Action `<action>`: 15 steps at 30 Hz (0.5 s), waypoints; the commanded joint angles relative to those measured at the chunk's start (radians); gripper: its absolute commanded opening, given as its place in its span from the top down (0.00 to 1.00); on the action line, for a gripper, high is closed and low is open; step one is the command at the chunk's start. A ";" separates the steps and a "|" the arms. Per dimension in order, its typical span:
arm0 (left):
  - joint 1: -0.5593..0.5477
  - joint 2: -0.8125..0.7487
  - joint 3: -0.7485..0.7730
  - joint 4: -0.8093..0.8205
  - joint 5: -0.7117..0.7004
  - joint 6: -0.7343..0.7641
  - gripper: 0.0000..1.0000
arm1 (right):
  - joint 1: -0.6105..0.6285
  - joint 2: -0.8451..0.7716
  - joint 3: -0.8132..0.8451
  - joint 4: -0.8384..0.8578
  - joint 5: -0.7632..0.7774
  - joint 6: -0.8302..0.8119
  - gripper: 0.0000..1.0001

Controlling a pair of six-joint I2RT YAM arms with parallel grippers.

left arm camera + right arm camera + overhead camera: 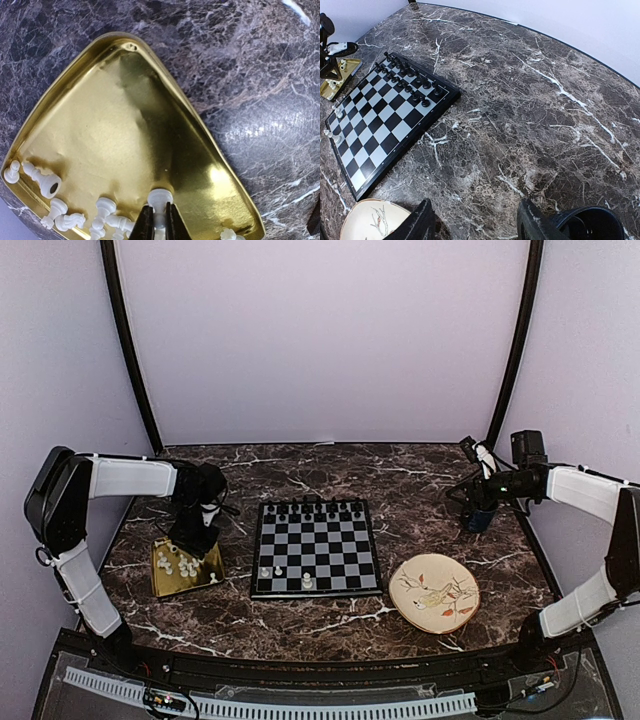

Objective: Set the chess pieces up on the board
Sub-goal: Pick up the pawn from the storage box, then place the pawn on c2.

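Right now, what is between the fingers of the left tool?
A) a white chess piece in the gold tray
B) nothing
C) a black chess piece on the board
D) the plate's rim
A: the left wrist view shows the left tool shut on a white chess piece in the gold tray.

Robot lab test booth: plain lilac walls (330, 340), black curved poles (130, 350), marble-look table (410, 480), two bolted arms (125, 478).

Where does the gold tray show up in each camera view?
Top external: gold tray sits left of the board, under the left gripper.
Left wrist: it fills most of the frame, white chess pieces along its bottom edge.
Right wrist: only a corner shows at the far left edge.
Shared landmark: the left gripper, above the tray in every view.
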 commanded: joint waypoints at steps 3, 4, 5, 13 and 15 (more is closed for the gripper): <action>0.001 -0.050 0.030 0.022 0.055 0.022 0.98 | -0.004 -0.013 -0.008 0.008 0.001 -0.005 0.44; 0.001 -0.062 0.035 0.029 0.067 0.024 0.98 | -0.003 -0.014 -0.008 0.008 0.000 -0.006 0.44; 0.001 -0.076 0.039 0.036 0.080 0.027 0.99 | -0.003 -0.014 -0.007 0.008 0.000 -0.005 0.44; -0.049 -0.196 0.062 0.184 0.316 0.067 1.00 | -0.003 -0.011 -0.006 0.009 0.003 -0.005 0.44; -0.098 -0.195 0.084 0.207 0.354 0.093 1.00 | -0.002 -0.013 -0.007 0.008 0.004 -0.006 0.44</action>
